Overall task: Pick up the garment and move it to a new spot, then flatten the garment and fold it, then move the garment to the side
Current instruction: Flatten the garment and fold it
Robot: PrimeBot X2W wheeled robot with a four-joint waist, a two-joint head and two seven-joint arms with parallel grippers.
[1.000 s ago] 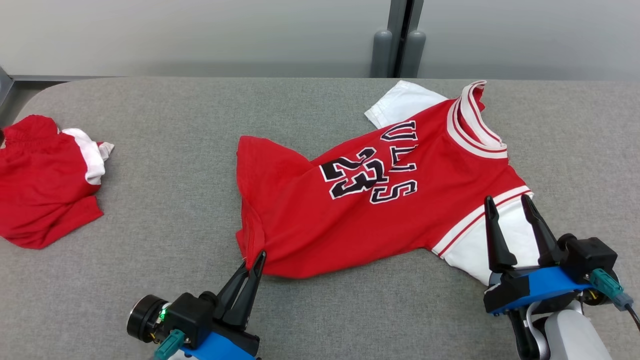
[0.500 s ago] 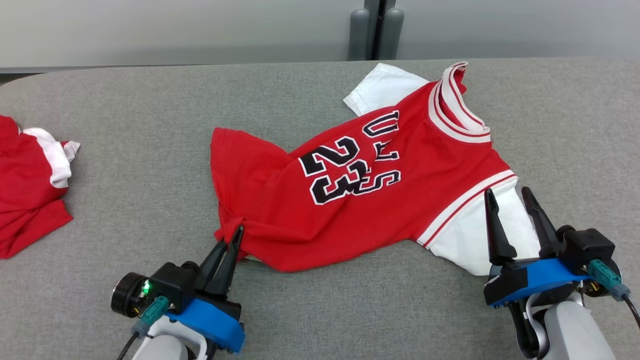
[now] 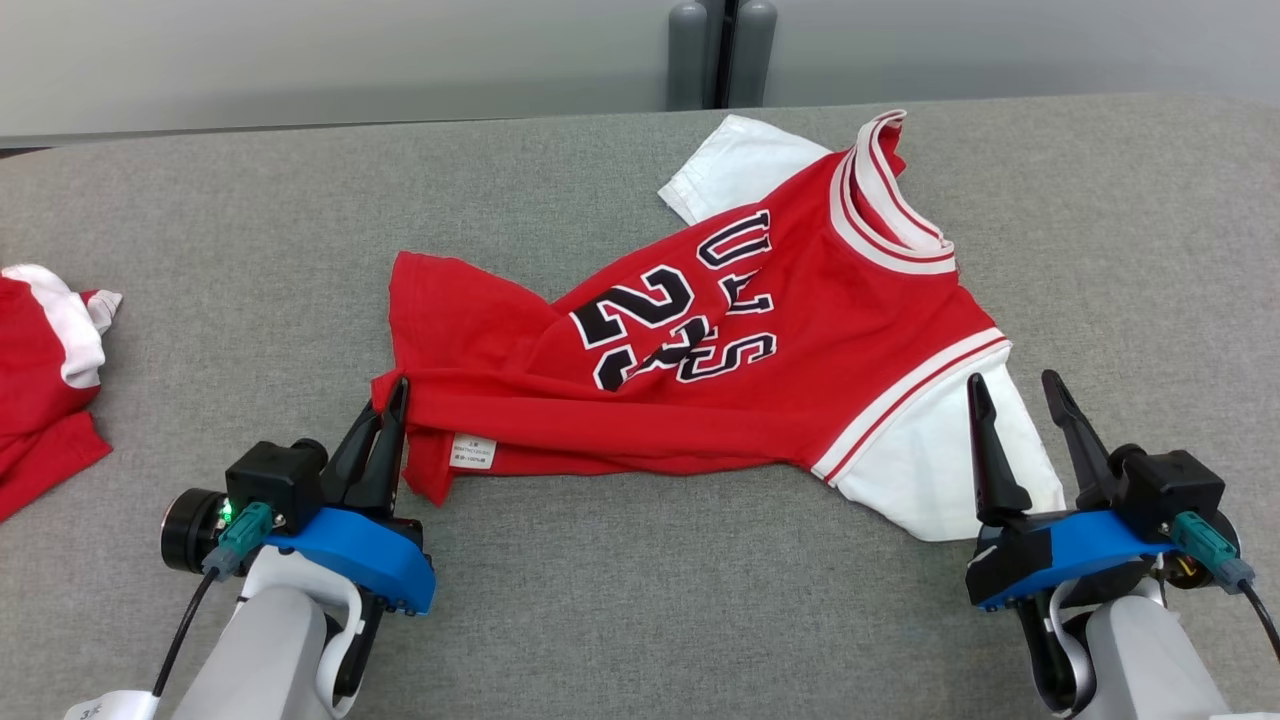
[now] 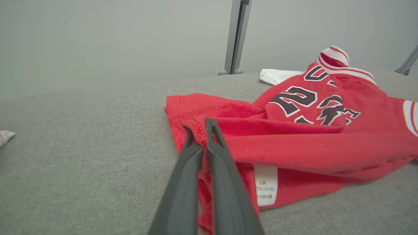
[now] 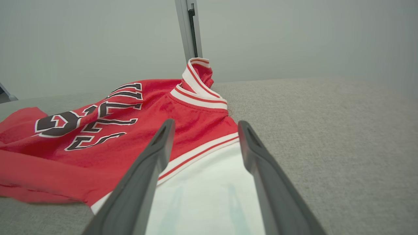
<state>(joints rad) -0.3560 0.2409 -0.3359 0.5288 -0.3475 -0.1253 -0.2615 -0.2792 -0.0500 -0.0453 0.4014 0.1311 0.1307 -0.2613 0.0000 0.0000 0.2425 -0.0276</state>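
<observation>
Lower left, the left pincer (image 3: 388, 395) stays clenched on the hem of the red shirt (image 3: 720, 400), now dragged over itself, baring a white label (image 3: 472, 452). Lower right, the right pincer (image 3: 1012, 382) hangs released over the white sleeve (image 3: 930, 470). The red shirt lies mid-frame on the surface (image 3: 250, 250); flattening seems underway.

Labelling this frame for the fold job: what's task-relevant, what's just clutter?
In the job: red jersey; left gripper, shut on its hem; right gripper, open, at the white sleeve.
Lying about: second red garment, left end of the table; grey posts behind.
</observation>
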